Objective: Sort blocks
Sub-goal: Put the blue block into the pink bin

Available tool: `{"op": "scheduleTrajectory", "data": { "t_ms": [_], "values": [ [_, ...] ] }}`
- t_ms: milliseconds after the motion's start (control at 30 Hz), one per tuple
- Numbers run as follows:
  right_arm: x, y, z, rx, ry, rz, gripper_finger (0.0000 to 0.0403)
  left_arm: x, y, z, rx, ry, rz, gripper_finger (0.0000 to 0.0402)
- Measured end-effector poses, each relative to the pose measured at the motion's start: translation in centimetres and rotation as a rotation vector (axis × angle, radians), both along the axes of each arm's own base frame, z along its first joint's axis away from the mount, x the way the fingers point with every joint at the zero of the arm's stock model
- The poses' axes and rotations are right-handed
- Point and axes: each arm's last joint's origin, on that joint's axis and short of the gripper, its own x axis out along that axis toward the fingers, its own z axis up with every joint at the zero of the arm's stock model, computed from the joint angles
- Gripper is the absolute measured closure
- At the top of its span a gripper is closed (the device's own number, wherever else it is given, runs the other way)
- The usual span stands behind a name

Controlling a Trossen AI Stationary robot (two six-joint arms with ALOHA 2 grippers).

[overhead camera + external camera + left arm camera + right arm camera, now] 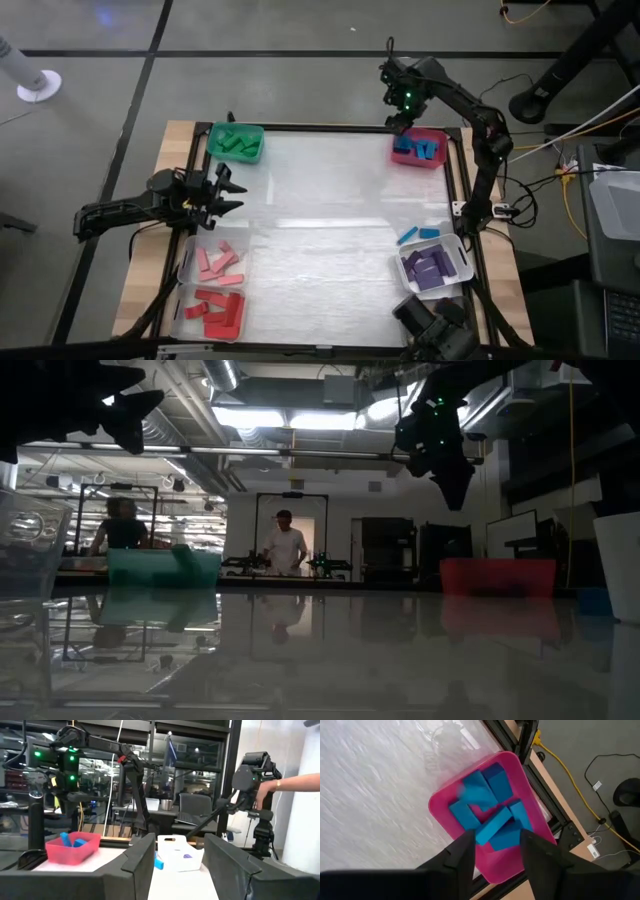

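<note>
My right gripper (398, 122) (496, 840) is open and hangs above the pink bin (436, 158) at the table's far right corner. Several blue blocks (490, 810) lie piled in that bin, below the fingers. Two more blue blocks (418, 235) lie on the table beside the white bin (462, 268), which holds purple blocks (430, 268). My left gripper (238, 197) (177, 865) is open and empty. It hovers near the left edge, between the green bin (215, 135) of green blocks and the clear bins holding pink blocks (218, 260) and red blocks (212, 310).
The middle of the table (320, 220) is a bare glossy sheet inside a dark frame (465, 190). In the low view the right gripper (450, 470) hangs well above the red-looking bin (497, 575). A person's hand (295, 782) rests on another arm beyond the table. People stand in the room behind.
</note>
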Motion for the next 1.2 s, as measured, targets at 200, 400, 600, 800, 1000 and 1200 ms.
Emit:
{"op": "scheduleTrajectory", "data": {
  "t_ms": [200,400,600,800,1000,1200],
  "values": [
    [-0.1,-0.1,0.0,0.000,0.000,-0.007,0.0237,0.0,0.0,-0.1,0.021,0.010,0.005,0.0243],
    [0.6,1.2,-0.1,0.109,-0.055,-0.058,0.0233,0.0,-0.2,-0.1,0.077,0.005,-0.041,0.0243],
    [3.1,4.1,0.3,0.182,-0.130,0.042,0.0233,-0.2,-0.4,-0.4,0.056,0.041,-0.118,0.0243],
    [6.8,9.1,0.3,0.194,-0.111,0.254,0.0233,-0.2,-0.4,-0.4,0.089,0.036,-0.112,0.0243],
    [9.1,14.1,-0.5,0.221,-0.071,0.398,0.0233,-0.1,-0.4,-0.7,0.079,0.067,-0.113,0.0243],
    [8.4,19.9,-3.9,0.352,0.060,0.482,0.0233,-0.1,-0.4,-0.8,0.073,0.079,-0.114,0.0243]
  ]
}}
